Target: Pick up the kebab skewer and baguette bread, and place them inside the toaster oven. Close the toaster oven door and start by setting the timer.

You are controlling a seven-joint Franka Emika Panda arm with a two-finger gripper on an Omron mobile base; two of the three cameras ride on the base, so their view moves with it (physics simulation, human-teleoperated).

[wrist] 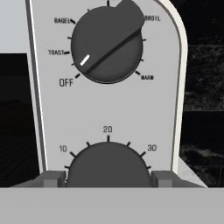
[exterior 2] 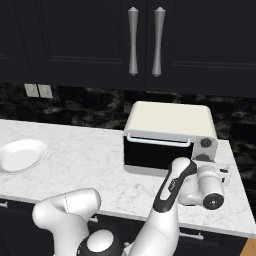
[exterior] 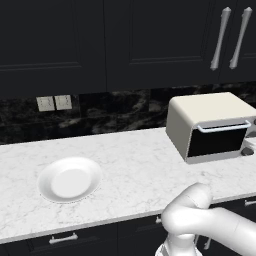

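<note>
The toaster oven [exterior 2: 170,135] is a cream, round-cornered box standing on the white marbled desk [exterior: 135,170] toward its right end, backed by a glossy black stone wall. Its door [exterior 2: 157,152], a dark glass panel in a pale frame with a thin white bar handle [exterior 2: 159,141], is shut. The end effector [wrist: 108,178] is pressed up to the control panel on the oven's right side, its two grey fingertips [wrist: 53,178] set on either flank of the lower timer knob [wrist: 108,168], open around that round dark dial (marked 10, 20, 30 around its rim). Above it sits the mode knob [wrist: 107,46], a matte dark disc with a raised ridge whose white mark points between OFF and TOAST. Well to the left on the desk lies a smooth white round plate [exterior: 70,180]. Dark cabinets with brushed metal handles [exterior 2: 145,42] hang above.
</note>
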